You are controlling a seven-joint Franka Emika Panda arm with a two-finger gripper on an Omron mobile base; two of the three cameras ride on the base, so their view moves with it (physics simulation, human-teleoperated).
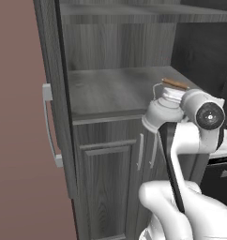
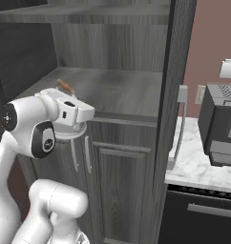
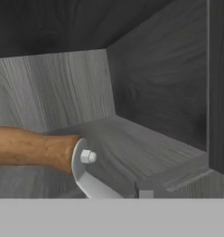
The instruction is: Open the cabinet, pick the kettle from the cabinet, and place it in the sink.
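The cabinet (image 1: 110, 89) stands open, its left door (image 1: 52, 93) and right door (image 2: 177, 95) swung out towards me. The white-silver kettle (image 1: 160, 115) hangs at the front edge of the cabinet's shelf, partly past it. My gripper (image 2: 67, 95) is shut on its body, below the brown wooden handle bar (image 1: 175, 84), which my wrist partly covers. In the hand view the wooden bar (image 3: 30, 147) runs in from the left, ending at the wire handle's bolt, with the shelf behind it. The sink is out of view.
Shorter dark grey doors with small handles (image 1: 110, 183) sit under the shelf. To the right are a marble counter (image 2: 198, 167), a dark appliance (image 2: 222, 124) on it and a black appliance front (image 2: 203, 214) below. The open doors' long bar handles (image 1: 49, 126) flank the arm.
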